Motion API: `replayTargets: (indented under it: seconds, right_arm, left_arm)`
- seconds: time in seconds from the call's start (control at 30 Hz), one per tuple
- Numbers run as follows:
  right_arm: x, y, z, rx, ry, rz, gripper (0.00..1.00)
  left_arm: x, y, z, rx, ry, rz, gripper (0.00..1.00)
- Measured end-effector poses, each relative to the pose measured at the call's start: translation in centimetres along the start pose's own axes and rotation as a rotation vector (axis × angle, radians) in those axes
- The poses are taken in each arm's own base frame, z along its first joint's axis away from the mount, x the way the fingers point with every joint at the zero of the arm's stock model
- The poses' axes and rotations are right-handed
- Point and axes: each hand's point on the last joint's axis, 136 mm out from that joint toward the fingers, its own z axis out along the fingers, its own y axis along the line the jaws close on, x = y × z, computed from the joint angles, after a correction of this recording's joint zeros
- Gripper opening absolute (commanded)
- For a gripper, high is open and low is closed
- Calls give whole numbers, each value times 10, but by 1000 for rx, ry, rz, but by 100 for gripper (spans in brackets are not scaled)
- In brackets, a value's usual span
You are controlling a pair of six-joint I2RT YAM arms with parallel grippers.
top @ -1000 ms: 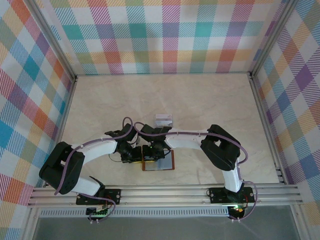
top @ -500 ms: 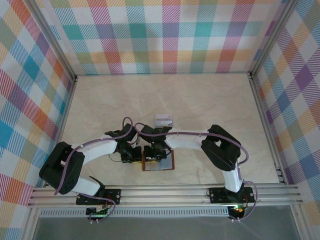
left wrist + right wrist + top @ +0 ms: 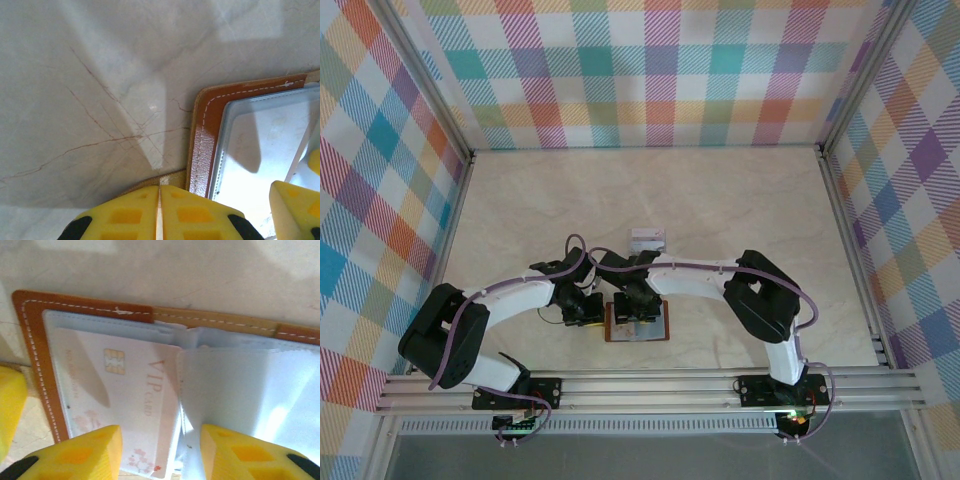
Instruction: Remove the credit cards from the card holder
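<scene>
The reddish-brown card holder (image 3: 660, 330) lies open on the table just in front of both arms. In the right wrist view its leather rim (image 3: 35, 350) frames clear pockets (image 3: 250, 390). A pale VIP credit card (image 3: 125, 385) with a gold chip sits partly in one of them. My right gripper (image 3: 161, 435) hangs open just above that card's edge, holding nothing. My left gripper (image 3: 160, 192) is shut on a tan flap at the holder's left edge (image 3: 205, 130). Another small credit card (image 3: 648, 239) with a grey band lies on the table beyond the holder.
The marble-look tabletop (image 3: 750, 210) stretches behind and to both sides. Checked walls with metal rails (image 3: 460, 200) close it in. A rail (image 3: 650, 385) runs along the near edge, by the arm bases. One yellow finger (image 3: 292, 205) of the right gripper hangs over the holder's pocket.
My right gripper's jaws have opened from nearly shut and now stand apart over the holder. The left gripper has kept its grip and the holder has barely moved.
</scene>
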Motion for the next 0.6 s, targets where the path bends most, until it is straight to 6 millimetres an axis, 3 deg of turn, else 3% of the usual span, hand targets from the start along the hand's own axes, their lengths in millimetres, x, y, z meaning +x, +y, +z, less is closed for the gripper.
replayTargets:
  seconds: [0.6]
  right_arm:
    - [1, -39, -15, 210, -28, 4, 57]
  left_arm:
    - [0, 0, 0, 1, 0, 2, 12]
